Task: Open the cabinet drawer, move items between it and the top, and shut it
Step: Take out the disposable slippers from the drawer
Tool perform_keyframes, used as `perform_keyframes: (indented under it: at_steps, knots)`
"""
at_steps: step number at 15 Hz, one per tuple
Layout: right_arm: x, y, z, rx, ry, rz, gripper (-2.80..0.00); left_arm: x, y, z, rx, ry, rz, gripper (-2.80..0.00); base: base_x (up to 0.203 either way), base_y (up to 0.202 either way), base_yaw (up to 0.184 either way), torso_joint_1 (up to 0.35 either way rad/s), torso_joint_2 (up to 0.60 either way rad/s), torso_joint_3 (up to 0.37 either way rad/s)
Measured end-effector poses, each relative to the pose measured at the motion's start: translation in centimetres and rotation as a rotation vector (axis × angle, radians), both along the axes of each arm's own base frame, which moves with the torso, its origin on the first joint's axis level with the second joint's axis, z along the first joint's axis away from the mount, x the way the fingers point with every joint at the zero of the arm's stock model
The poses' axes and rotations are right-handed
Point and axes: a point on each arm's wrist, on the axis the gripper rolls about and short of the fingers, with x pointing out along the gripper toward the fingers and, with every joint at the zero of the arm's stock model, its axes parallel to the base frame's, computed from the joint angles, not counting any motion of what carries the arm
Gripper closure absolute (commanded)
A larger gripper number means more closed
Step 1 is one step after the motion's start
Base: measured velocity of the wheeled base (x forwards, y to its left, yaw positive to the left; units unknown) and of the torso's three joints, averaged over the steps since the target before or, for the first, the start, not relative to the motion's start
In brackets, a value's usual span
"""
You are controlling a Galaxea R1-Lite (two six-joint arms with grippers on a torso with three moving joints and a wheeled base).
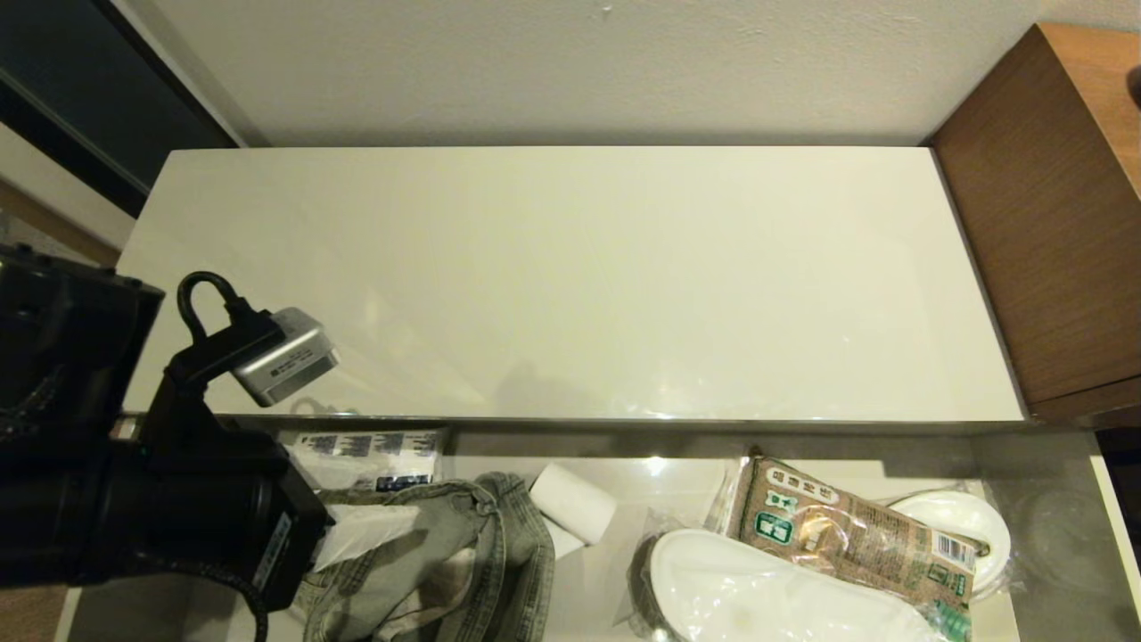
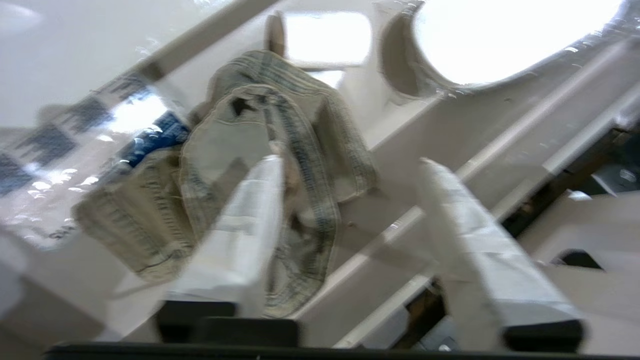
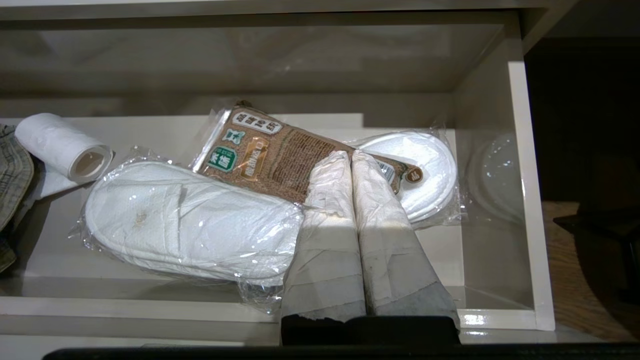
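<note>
The left arm (image 1: 134,499) reaches in from the near left, wrist angled down and to the right. The left gripper (image 2: 350,165) has its jaws spread wide apart, nothing between them. The right gripper (image 3: 351,156) points forward and down, jaws pressed together, empty.

The open cabinet drawer (image 1: 1052,499) holds a denim garment (image 1: 463,553), wrapped white slippers (image 1: 758,597), a brown packet (image 1: 847,535) and a paper roll (image 1: 575,504).
</note>
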Motion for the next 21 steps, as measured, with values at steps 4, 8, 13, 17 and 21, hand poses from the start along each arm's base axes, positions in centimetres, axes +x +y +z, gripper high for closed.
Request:
perform_keyframes:
  at_steps: [4,8,13,17,21]
  knots:
    - [0.0,0.0,0.0,0.001,0.000,0.000,0.00,0.9,-1.1,0.5,0.047,-0.048,0.018,-2.80,0.000,0.000,0.000,0.000,0.00,0.000]
    - [0.0,0.0,0.0,0.001,0.000,0.000,0.00,1.4,-1.7,0.6,0.091,-0.082,0.009,-2.80,0.000,0.000,0.000,0.000,0.00,0.000]
    - [0.0,0.0,0.0,0.001,0.000,0.000,0.00,1.9,-3.0,0.5,0.116,-0.089,-0.024,-2.80,0.000,0.000,0.000,0.000,0.00,0.000]
    - [0.0,0.0,0.0,0.000,0.000,0.001,0.00,2.7,-4.1,0.6,0.109,-0.107,-0.038,-2.80,0.000,0.000,0.000,0.000,0.00,0.000]
    - [0.0,0.0,0.0,0.000,0.000,0.000,0.00,2.8,-4.7,0.3,0.117,-0.094,-0.057,-2.80,0.000,0.000,0.000,0.000,0.00,0.000]
